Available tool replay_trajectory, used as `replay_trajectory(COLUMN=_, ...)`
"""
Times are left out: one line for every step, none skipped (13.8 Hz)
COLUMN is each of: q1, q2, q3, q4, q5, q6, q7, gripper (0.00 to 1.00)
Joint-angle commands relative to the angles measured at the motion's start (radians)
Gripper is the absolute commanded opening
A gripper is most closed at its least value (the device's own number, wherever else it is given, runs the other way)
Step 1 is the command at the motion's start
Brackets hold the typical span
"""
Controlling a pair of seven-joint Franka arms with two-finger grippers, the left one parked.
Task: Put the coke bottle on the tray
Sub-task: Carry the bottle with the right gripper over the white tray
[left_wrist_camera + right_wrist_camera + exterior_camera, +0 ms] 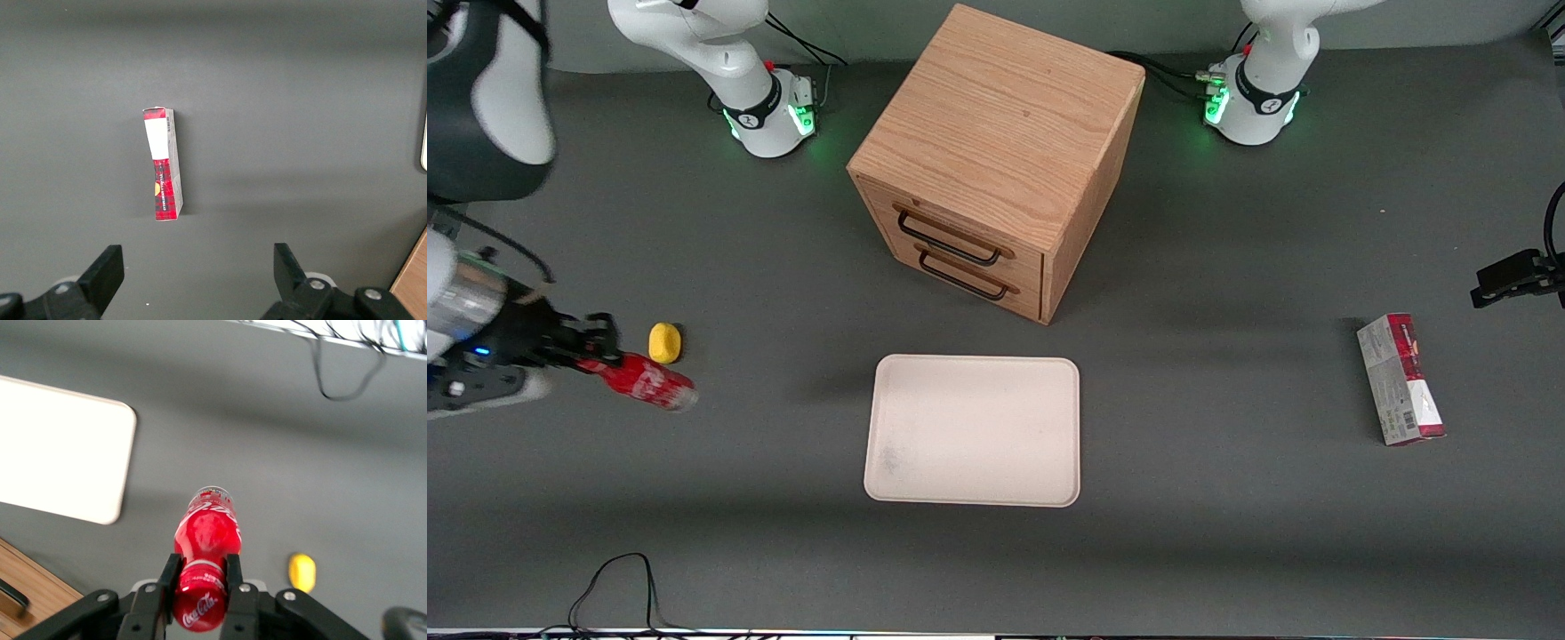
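Plastic, small and probably light, the bottle looks stiff, with a smooth, likely slippery round body. The gripper pinches it near the capped end, fingers closed against both sides, its clear base pointing away. It hangs nearly upright above the dark desk near the working arm's end, just beside a yellow lump. The tray, flat, cream and low-rimmed, lies mid-desk, well apart, in front of the oak box.

White arm, green-lit base, black end effector, black fingers
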Motion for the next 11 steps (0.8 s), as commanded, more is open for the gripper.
replay_trajectory(q1=0.105, q2=0.08, q3=-0.009, q4=0.142, q5=0.011, q6=-0.04, q7=0.144, gripper=0.0)
replay_trajectory(q1=0.136, q2=0.084, q3=0.002, q4=0.145, q5=0.011, q6=-0.039, q7=0.173, gripper=0.0)
replay_trajectory(q1=0.155, q2=0.091, q3=0.016, q4=0.152, q5=0.011, q6=-0.039, q7=0.214, gripper=0.0)
replay_trajectory(q1=0.179, q2=0.093, q3=0.033, q4=0.155, q5=0.009, q6=-0.04, q7=0.269, gripper=0.0)
replay_trajectory(q1=0.211, q2=0.093, q3=0.04, q4=0.155, q5=0.005, q6=-0.04, q7=0.315, gripper=0.0)
replay_trajectory(q1=0.239, q2=0.094, q3=0.04, q4=0.156, q5=0.003, q6=-0.04, q7=0.331, gripper=0.0)
replay_trajectory(q1=0.259, q2=0.099, q3=0.04, q4=0.156, q5=0.002, q6=-0.039, q7=0.331, gripper=0.0)
replay_trajectory(q1=0.261, q2=0.11, q3=0.04, q4=0.158, q5=0.002, q6=-0.036, q7=0.33, gripper=0.0)
replay_trajectory(q1=0.261, q2=0.122, q3=0.042, q4=0.165, q5=0.002, q6=-0.025, q7=0.328, gripper=0.0)
replay_trajectory(q1=0.261, q2=0.149, q3=0.042, q4=0.178, q5=0.002, q6=-0.018, q7=0.327, gripper=0.0)
replay_trajectory(q1=0.261, q2=0.188, q3=0.04, q4=0.194, q5=0.0, q6=0.005, q7=0.322, gripper=0.0)
